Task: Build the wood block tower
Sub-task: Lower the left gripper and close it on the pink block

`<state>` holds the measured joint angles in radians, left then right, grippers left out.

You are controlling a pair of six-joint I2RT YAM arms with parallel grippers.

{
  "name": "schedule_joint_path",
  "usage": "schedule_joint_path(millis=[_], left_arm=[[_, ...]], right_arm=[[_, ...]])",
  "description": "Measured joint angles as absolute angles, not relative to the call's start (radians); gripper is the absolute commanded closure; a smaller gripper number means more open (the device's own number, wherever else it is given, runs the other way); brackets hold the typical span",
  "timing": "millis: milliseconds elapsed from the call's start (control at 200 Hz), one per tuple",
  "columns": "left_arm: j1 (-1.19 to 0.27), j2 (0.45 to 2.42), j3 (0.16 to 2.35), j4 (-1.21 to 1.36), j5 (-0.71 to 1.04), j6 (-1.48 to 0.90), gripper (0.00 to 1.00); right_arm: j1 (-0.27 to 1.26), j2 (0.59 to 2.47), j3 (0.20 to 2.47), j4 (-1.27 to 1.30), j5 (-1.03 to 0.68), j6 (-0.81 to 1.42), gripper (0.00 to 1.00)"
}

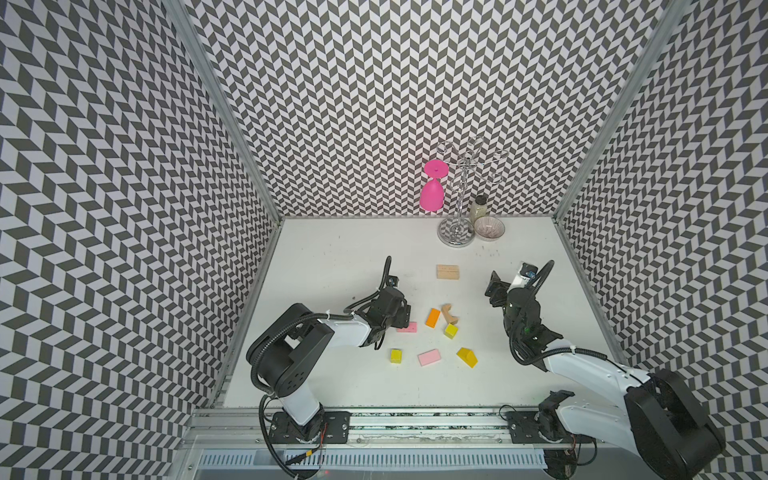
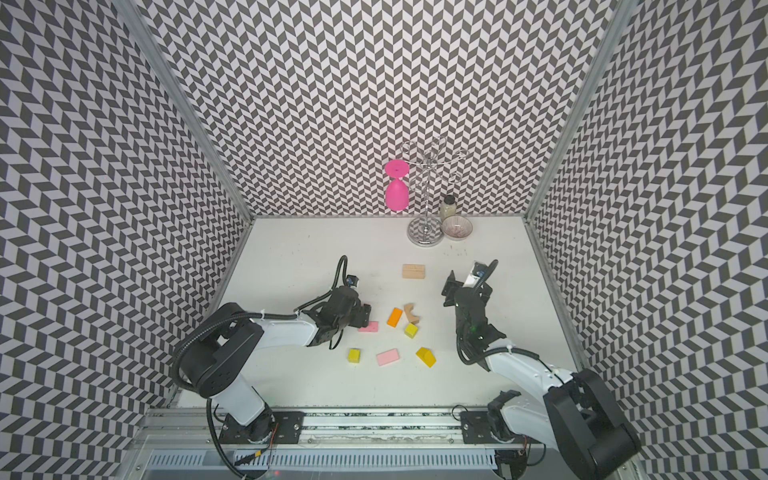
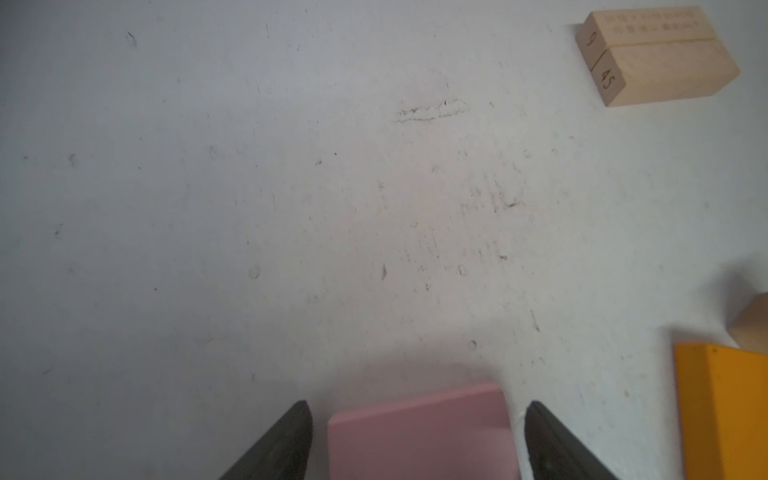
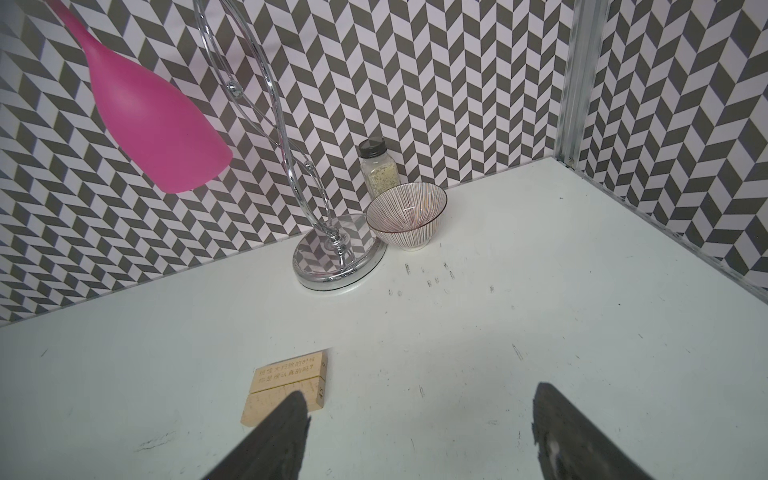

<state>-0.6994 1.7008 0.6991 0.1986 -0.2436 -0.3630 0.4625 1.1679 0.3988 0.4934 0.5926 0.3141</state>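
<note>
Wood blocks lie scattered on the white table (image 1: 332, 374), none stacked. Two tan bars (image 1: 448, 272) (image 4: 286, 386) lie side by side at the back with nothing on them. My left gripper (image 1: 405, 319) (image 3: 417, 409) is open and low, its fingers on either side of a pink bar (image 3: 419, 432) (image 2: 369, 327) with a gap on each side. Nearby lie an orange bar (image 1: 432, 318) (image 3: 723, 411), a tan arch (image 1: 449, 313), two yellow cubes (image 1: 451, 331) (image 1: 396, 356), another pink bar (image 1: 429, 357) and a yellow roof piece (image 1: 467, 357). My right gripper (image 1: 494, 291) (image 4: 422, 392) is open and holds nothing, over bare table right of the tan bars.
At the back right stand a chrome wire stand (image 1: 456, 232) with a magenta goblet (image 1: 432, 193) hanging from it, a striped bowl (image 1: 489, 228) and a spice jar (image 1: 480, 208). Patterned walls close in three sides.
</note>
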Motion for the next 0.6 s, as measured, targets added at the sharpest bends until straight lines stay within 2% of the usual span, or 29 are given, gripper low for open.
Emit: schedule_joint_path(millis=[65, 155, 601], left_arm=[[-0.704, 1.72, 0.717, 0.199, -0.262, -0.364, 0.29], [-0.707, 1.729, 0.724, 0.197, -0.276, -0.36, 0.3], [-0.733, 1.694, 0.715, 0.144, -0.273, -0.361, 0.23]], right_arm=[[0.463, 1.168, 0.399, 0.493, 0.591, 0.314, 0.17], [0.463, 1.169, 0.399, 0.493, 0.59, 0.314, 0.17], [0.463, 1.186, 0.403, 0.49, 0.587, 0.314, 0.17]])
